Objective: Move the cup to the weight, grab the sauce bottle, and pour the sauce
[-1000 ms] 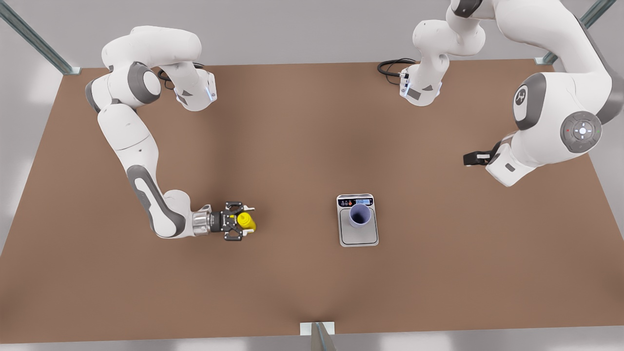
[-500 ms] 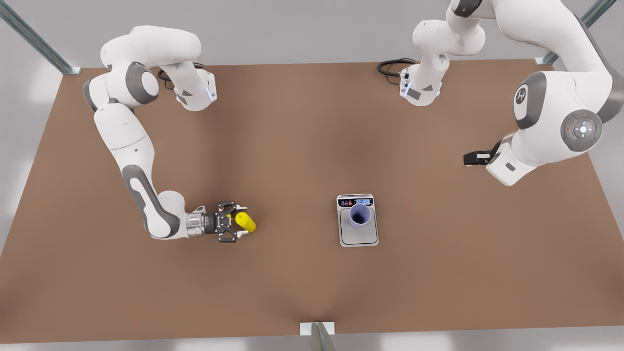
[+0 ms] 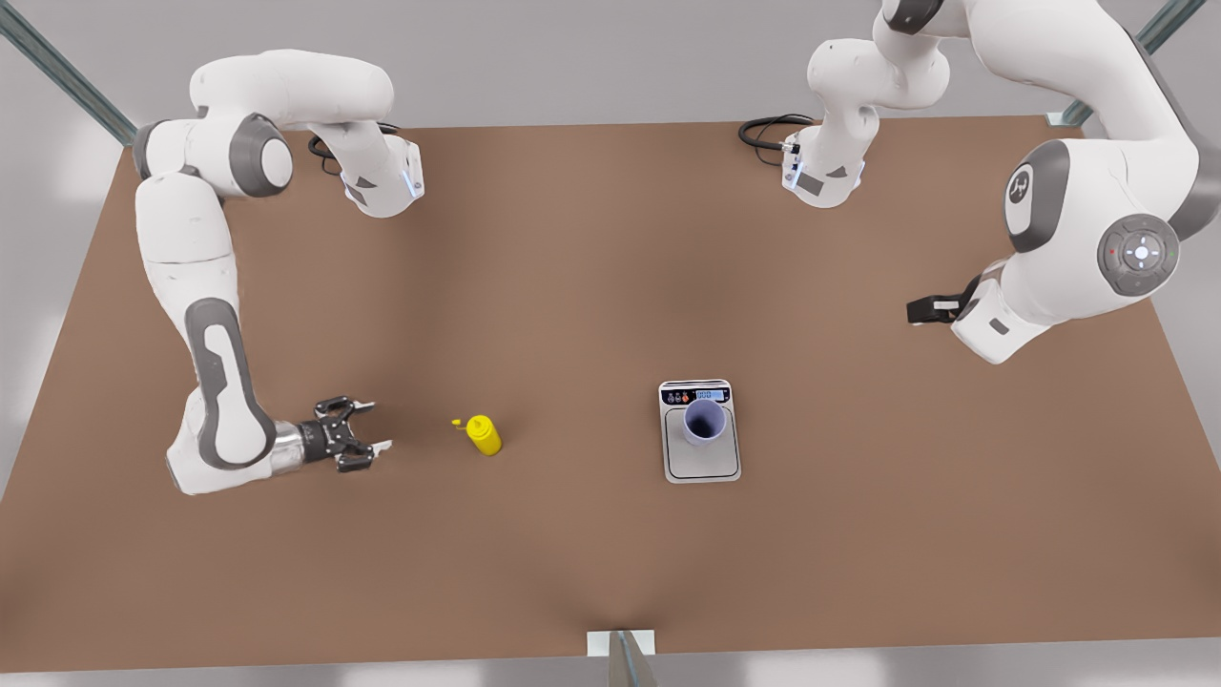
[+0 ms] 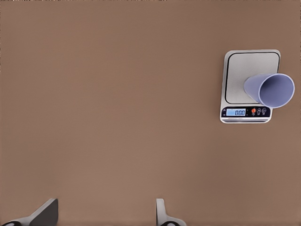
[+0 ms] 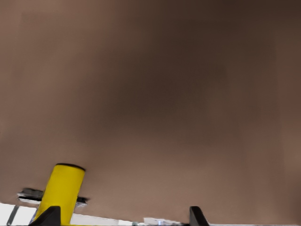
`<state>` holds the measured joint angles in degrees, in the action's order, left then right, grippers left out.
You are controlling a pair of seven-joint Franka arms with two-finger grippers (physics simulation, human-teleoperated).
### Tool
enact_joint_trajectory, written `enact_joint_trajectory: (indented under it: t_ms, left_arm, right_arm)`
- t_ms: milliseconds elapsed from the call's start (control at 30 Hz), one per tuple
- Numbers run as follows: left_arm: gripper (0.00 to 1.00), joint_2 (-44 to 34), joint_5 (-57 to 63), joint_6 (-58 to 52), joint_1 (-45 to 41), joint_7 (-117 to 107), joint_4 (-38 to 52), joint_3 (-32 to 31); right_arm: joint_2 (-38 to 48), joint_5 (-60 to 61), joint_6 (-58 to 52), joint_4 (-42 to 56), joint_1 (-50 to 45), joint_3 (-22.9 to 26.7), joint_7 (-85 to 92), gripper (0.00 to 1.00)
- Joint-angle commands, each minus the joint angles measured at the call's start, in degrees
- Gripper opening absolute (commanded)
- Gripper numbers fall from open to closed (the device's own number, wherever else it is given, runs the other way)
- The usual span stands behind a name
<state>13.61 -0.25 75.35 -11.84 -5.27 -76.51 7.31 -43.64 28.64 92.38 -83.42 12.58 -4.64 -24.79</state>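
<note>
The cup (image 3: 705, 421) stands on the scale (image 3: 701, 463), near its display end, at the middle of the brown table (image 3: 591, 286). The yellow sauce bottle (image 3: 484, 435) rests on the table toward the front view's left of the scale, well apart from it. The right gripper (image 3: 367, 434) sits low at the front view's left with its fingers spread, near the bottle but not touching it, while the left gripper (image 4: 106, 214) waits high over the table, fingers apart, holding nothing.
</note>
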Motion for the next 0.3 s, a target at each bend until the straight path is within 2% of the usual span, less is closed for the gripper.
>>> enact_joint_trajectory:
  t_ms: [0, 33, 67, 133, 200, 267]
  left_arm:
    - [1.00, 0.01, -0.89, 0.24, -0.03, -0.18, 0.13, -0.01]
    - [1.00, 0.98, -1.15, 0.33, -0.03, -0.45, 2.59, -0.01]
    - [1.00, 0.98, -1.07, 0.15, -0.03, 0.17, 3.56, -0.01]
    - [1.00, 1.07, -0.98, 0.41, -0.03, 0.52, 3.74, -0.28]
    - [1.00, 1.07, -0.98, 0.41, -0.03, 0.43, 3.74, -0.36]
    - [1.00, 1.07, -0.89, 0.33, -0.03, 0.43, 3.65, -0.36]
  right_arm:
    - [2.49, -4.27, -0.18, 0.19, -0.10, -0.02, 2.80, 1.00]
    - [11.80, -15.35, 0.08, 0.19, -2.55, -0.20, 12.21, 1.00]
    - [21.12, -24.23, 2.80, -0.33, -5.89, -0.46, 12.92, 1.00]
    - [32.99, -28.46, 3.86, -3.06, -7.31, -1.95, 12.66, 1.00]
    - [37.13, -28.55, 1.31, -5.26, -7.75, -2.48, 12.31, 1.00]
    - [36.69, -29.60, 3.07, -5.43, -7.66, -6.44, 12.22, 1.00]
